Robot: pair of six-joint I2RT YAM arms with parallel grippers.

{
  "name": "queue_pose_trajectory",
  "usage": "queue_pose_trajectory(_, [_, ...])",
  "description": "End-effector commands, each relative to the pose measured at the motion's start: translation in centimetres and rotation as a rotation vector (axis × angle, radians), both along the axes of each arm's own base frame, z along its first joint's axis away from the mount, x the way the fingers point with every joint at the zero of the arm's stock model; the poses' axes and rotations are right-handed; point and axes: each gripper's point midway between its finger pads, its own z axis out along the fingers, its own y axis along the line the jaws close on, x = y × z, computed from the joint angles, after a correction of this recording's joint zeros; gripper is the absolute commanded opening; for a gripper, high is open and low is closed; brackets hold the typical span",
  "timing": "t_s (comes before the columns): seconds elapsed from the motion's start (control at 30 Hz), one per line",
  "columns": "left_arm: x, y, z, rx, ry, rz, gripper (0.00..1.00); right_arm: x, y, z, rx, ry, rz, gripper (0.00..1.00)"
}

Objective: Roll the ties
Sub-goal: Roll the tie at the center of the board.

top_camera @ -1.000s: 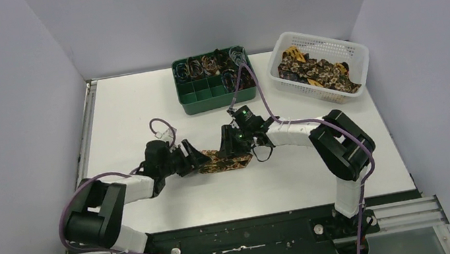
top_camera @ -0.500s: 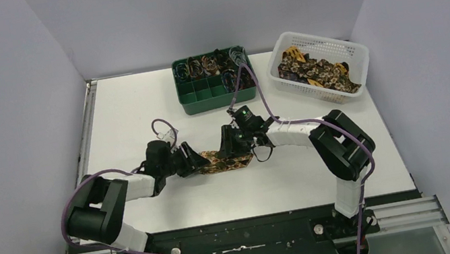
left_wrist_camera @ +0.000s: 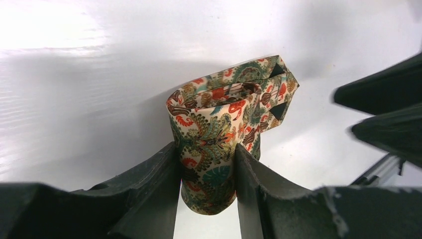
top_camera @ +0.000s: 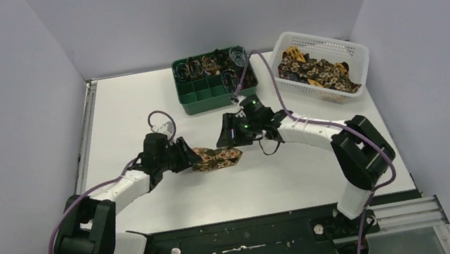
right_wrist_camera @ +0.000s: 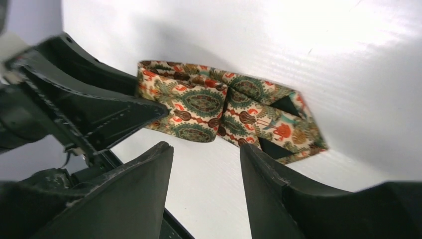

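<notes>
The left gripper (top_camera: 188, 159) sits low over the white table (top_camera: 124, 109), left of centre, its jaws pressed onto one end of a tie (top_camera: 217, 159). In the left wrist view, the gripper (left_wrist_camera: 206, 186) has a finger (left_wrist_camera: 154, 184) on each side of the printed fabric. The tie (left_wrist_camera: 219, 124) stands there on its edge as a loose loop (paisley in red, green and cream up close), with its pointed tip furthest from the jaws.

The tie lies near the middle of the table, running from the left gripper toward the right one. The right wrist view shows the tie (right_wrist_camera: 224, 107) as a folded band with the left gripper (right_wrist_camera: 99, 114) clamped on its far end and the pointed tip at the right.

The right gripper (top_camera: 229, 137) hangs just beside the tie's other end. Its jaws (right_wrist_camera: 206, 149) are spread, with only bare table between them and the tie just past the fingertips.

Behind them at the back of the table, a green tray (top_camera: 218, 103) holds small coils (top_camera: 202, 67) in its rear compartments. To its right, a white basket (top_camera: 312, 90) holds a heap of ties (top_camera: 319, 71).
</notes>
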Motion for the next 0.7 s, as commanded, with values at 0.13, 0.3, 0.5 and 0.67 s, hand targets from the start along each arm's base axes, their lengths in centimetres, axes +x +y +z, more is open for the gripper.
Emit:
queue_pose_trajectory(0.13, [0.0, 2.7, 1.3, 0.366, -0.031, 0.026, 0.4, 2.2, -3.8, 3.2, 0.044, -0.098, -0.093, 0.54])
queue_pose_trajectory(0.3, [0.5, 3.3, 1.7, 0.552, -0.027, 0.05, 0.4, 2.1, -4.8, 2.5, 0.03, -0.089, -0.11, 0.54])
queue_pose_trajectory(0.5, [1.0, 2.7, 3.3, 0.716, -0.057, 0.067, 0.41, 1.9, -5.3, 1.4, 0.011, -0.065, -0.117, 0.54])
queue_pose_trajectory(0.67, [1.0, 2.4, 3.3, 0.877, -0.061, 0.083, 0.41, 1.8, -5.7, 0.9, 0.0, -0.057, -0.122, 0.54])
